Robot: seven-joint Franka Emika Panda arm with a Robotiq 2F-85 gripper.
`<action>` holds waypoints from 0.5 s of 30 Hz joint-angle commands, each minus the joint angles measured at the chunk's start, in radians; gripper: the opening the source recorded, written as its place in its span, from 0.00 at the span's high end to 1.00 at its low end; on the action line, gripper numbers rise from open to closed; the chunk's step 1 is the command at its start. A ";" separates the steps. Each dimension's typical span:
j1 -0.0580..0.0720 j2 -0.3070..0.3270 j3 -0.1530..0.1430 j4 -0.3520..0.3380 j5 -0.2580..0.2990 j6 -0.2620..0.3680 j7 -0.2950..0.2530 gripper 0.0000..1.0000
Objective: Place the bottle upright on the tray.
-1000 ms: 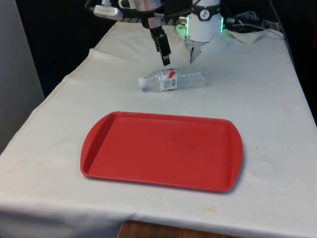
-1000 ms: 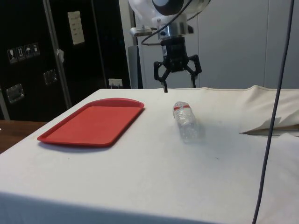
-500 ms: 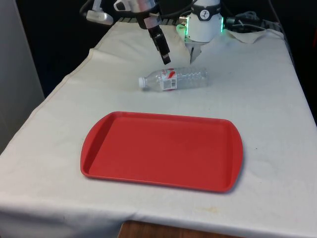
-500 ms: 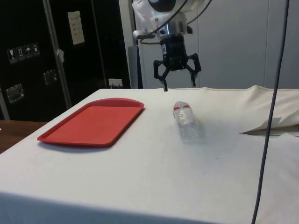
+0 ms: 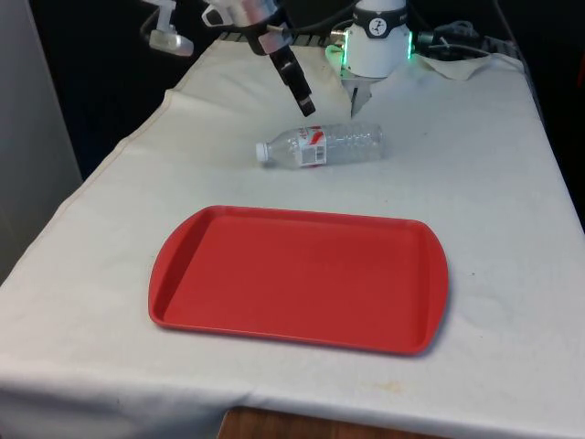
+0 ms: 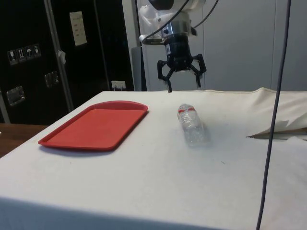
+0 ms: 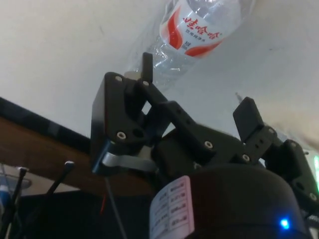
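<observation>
Front view. A clear plastic bottle [image 5: 322,146] with a white cap and a red-and-white label lay on its side on the white tablecloth [image 5: 475,165], cap toward the front view's left. It rested beyond the far edge of the red tray [image 5: 297,278], apart from it and not touching. The tray sat flat on the cloth with nothing on it. The black gripper [image 5: 304,102] hung in the air above and slightly behind the bottle's label end, clear of the bottle, tilted so that its tips pointed down toward the front view's right.

Side view. The gripper [image 6: 182,81] hung over the far part of the table, its two fingers spread wide apart and pointing downward, with nothing between them. The bottle [image 6: 191,124] lay below and nearer the camera than the gripper, its length running toward the camera. The tray [image 6: 96,125] lay well to one side of the bottle, on the side toward the dark cabinets.

Wrist view. The bottle [image 7: 199,30] appeared beyond the fingertips [image 7: 147,67], label facing the camera with red markings and printed characters. The fingers stood apart and gripped nothing; the left fingertip overlapped the bottle's clear end in the view.
</observation>
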 commanded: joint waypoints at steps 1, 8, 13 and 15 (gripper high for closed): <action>0.000 0.003 -0.003 0.004 0.005 -0.009 -0.005 0.00; -0.002 0.029 -0.022 0.037 0.040 -0.068 -0.043 0.00; -0.011 0.060 -0.034 0.073 0.082 -0.134 -0.086 0.00; -0.013 0.069 -0.039 0.082 0.092 -0.151 -0.096 0.00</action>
